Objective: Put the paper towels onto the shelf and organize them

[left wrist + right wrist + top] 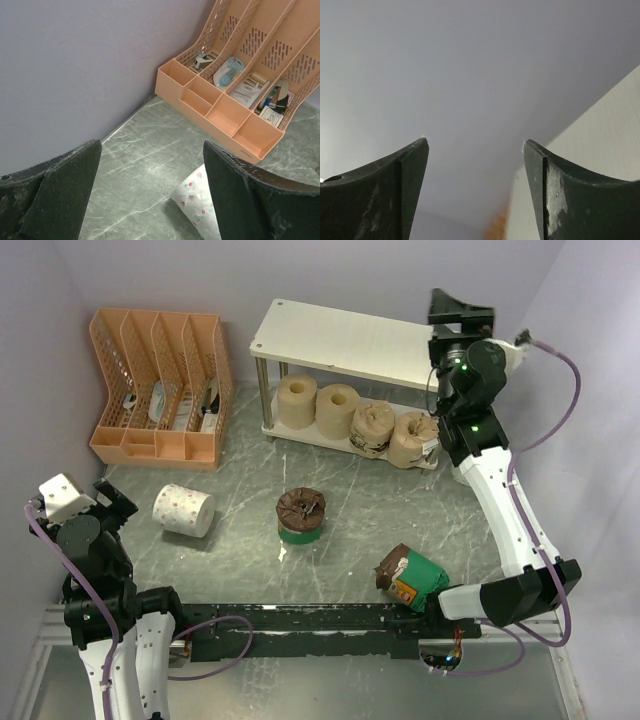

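Right gripper (475,142), released and empty, raised at the far right end of the shelf (340,340); left gripper (152,145) released, near the white roll (183,510) at near left. Four beige rolls (338,410) line the lower tier; two green-banded rolls (301,516) rest on the surface (240,470).

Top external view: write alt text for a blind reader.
Four tan rolls line the cream shelf's lower board; one white roll and two green-banded rolls sit on the grey table. The right hand is open by the shelf's right end.
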You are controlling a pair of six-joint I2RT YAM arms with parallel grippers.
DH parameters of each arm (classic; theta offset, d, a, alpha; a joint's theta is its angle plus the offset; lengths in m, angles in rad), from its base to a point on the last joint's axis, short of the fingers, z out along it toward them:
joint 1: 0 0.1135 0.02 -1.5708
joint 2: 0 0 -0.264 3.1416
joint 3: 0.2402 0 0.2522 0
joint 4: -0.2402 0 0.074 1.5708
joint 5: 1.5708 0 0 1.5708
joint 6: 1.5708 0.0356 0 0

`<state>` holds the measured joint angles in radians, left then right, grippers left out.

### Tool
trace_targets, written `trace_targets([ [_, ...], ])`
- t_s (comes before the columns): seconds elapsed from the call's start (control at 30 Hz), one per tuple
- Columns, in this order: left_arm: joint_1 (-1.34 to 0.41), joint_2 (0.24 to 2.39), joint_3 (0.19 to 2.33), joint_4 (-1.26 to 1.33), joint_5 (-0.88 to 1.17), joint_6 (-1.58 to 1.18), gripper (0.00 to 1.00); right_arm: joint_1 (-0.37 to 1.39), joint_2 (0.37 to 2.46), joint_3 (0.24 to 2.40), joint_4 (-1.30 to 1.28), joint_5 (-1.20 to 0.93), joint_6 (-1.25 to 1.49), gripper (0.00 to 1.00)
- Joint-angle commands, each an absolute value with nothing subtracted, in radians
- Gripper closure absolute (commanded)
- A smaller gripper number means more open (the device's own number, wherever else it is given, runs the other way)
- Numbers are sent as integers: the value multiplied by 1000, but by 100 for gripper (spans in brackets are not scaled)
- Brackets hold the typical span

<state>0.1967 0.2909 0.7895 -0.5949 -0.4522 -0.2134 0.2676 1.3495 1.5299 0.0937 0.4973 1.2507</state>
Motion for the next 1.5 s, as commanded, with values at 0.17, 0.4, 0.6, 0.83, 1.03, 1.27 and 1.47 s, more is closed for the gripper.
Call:
trace_targets([
  [0.17, 224, 297, 805, -572, -460, -205, 6, 752, 1414, 1246, 35, 206, 627, 10],
  [0.4, 234, 298, 816, -573, -495, -208, 6, 845, 1600, 1145, 208, -3, 733, 9],
  [0.6, 241, 306, 847, -588, -510, -199, 6, 993, 1840, 1412, 128, 17, 759, 12],
  [0.83, 241, 301, 834, -586, -518, -196, 6, 1103, 2008, 1614, 19, 147, 801, 11],
  [1.03, 237, 295, 822, -580, -509, -198, 6, 1105, 2054, 1593, 19, 150, 881, 11],
  [1.27, 234, 291, 819, -580, -501, -198, 6, 1105, 2126, 1610, 13, 117, 954, 11],
  [1.47, 230, 290, 816, -579, -497, -196, 6, 1105, 2189, 1657, 43, 62, 1008, 11],
])
